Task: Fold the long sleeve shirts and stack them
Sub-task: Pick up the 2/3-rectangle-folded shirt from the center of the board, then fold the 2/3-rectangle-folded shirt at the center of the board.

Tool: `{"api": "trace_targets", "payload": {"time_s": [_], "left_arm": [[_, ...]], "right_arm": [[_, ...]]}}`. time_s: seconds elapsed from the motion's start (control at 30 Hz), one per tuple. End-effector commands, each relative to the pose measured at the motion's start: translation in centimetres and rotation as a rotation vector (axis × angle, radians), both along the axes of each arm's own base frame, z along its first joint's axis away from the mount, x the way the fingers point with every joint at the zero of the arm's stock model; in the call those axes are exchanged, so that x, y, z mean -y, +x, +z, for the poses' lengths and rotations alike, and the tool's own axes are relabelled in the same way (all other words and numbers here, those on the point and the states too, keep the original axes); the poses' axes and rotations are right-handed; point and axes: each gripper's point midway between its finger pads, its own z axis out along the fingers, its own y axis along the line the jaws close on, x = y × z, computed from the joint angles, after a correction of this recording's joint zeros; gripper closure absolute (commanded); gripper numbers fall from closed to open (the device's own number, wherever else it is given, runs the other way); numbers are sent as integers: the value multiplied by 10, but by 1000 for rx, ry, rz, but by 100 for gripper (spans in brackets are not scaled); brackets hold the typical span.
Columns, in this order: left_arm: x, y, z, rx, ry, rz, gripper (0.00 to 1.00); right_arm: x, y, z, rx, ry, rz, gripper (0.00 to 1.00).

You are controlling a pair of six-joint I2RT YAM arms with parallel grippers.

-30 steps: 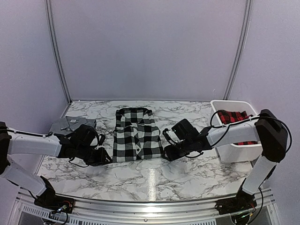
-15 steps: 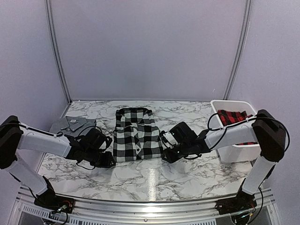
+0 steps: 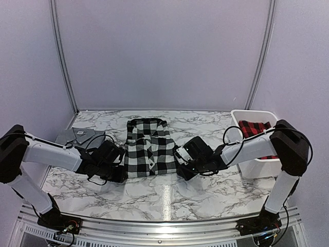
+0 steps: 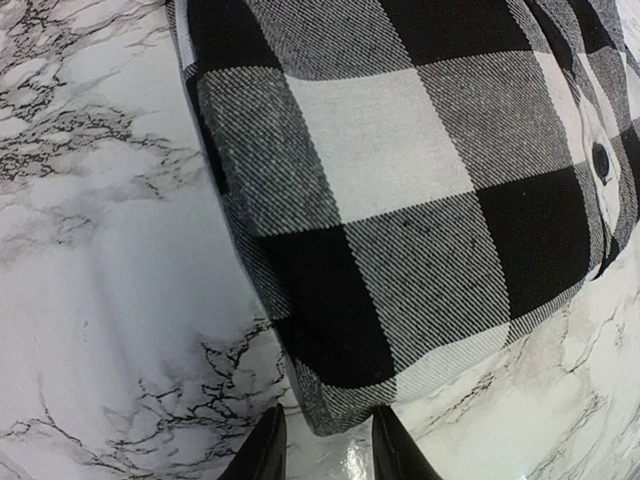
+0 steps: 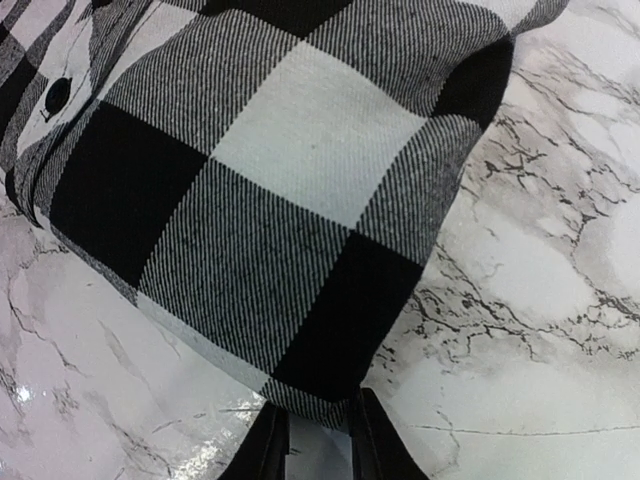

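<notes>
Marble surface: black-and-white checked shirt flat at centre; left pincer and right pincer each straddle a near corner, fingers slightly apart, grip undeterminable. Grey shirt lies far left; red-and-black shirt in white bin, right

Coarse woven flannel shirt lies on glossy marble-patterned table.
</notes>
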Motion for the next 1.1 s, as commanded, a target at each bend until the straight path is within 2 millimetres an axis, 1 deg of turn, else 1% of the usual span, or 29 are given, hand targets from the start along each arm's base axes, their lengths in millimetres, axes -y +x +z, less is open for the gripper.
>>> {"api": "trace_targets", "payload": {"time_s": [0.0,0.1,0.2,0.27,0.4,0.43,0.53,0.67,0.77,0.83,0.87,0.9,0.97,1.07], "left_arm": [[-4,-11,-14,-40,79,-46,68],[0,-16,-13,-39,75,-82,68],[1,-16,-14,-35,82,-97,69],[2,-16,-15,-36,86,-101,74],[5,-13,-14,-30,88,-103,89],[6,-12,-12,-26,82,-100,92],[9,-11,1,-8,46,-91,100],[9,-16,19,8,-7,-82,100],[8,-25,29,17,-31,-81,100],[8,-34,37,23,-43,-85,100],[8,-38,41,25,-52,-86,100],[9,-42,50,38,-69,-88,100],[11,-50,64,56,-98,-92,100],[8,-54,89,88,-132,-71,100]], "right_arm": [[-5,-3,-8,-6,-28,20,80],[-6,-3,-9,-6,-29,25,82],[-7,-3,-10,-7,-31,25,84],[-9,-3,-11,-7,-32,29,89],[-7,1,-8,8,-47,9,100],[-7,0,-6,9,-45,8,100],[-4,-3,2,12,-33,0,100],[0,-12,17,9,4,-11,100],[0,-27,26,5,23,-7,100],[-2,-40,31,1,23,5,100],[-2,-46,34,-2,23,6,100],[-3,-52,39,-3,27,12,100],[-5,-62,53,4,50,16,100],[-9,-64,87,21,115,3,100]]}}
